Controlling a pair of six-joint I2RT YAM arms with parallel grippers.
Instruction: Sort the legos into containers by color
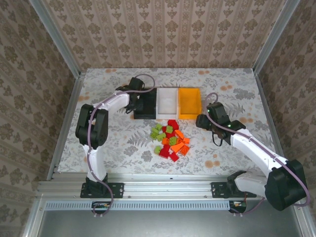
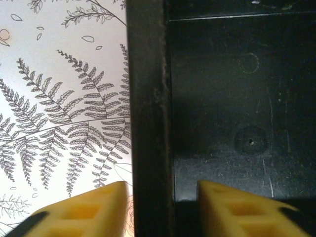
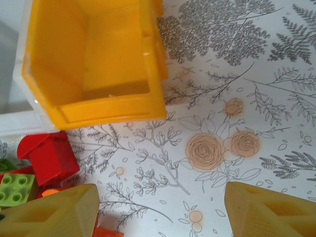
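Top external view takes in a desk (image 1: 123,148) under a pale cloth printed with ferns and flowers, boxed in by wallpapered walls (image 1: 163,29) and aluminium rails (image 1: 59,128). Three containers (image 1: 168,117) stand joined in a row toward the far side: one black bin (image 1: 147,111), one white bin (image 1: 167,101), one orange bin (image 1: 189,101). Just in front of them the legos (image 1: 170,140) lie in one loose heap of red, orange and lime green, roughly twenty, too bunched for an exact count. Two arms reach in. The left end effector (image 1: 136,101) sits at the black bin's left wall; the left wrist view adds that its yellow fingers (image 2: 94,207) straddle that wall, released, the inner one standing off it. The right end effector (image 1: 202,121) hovers near the orange bin's near right corner; the right wrist view adds that it is spread wide over bare cloth, grasping nothing, with a red brick (image 3: 49,155) and a green brick (image 3: 17,187) at the left
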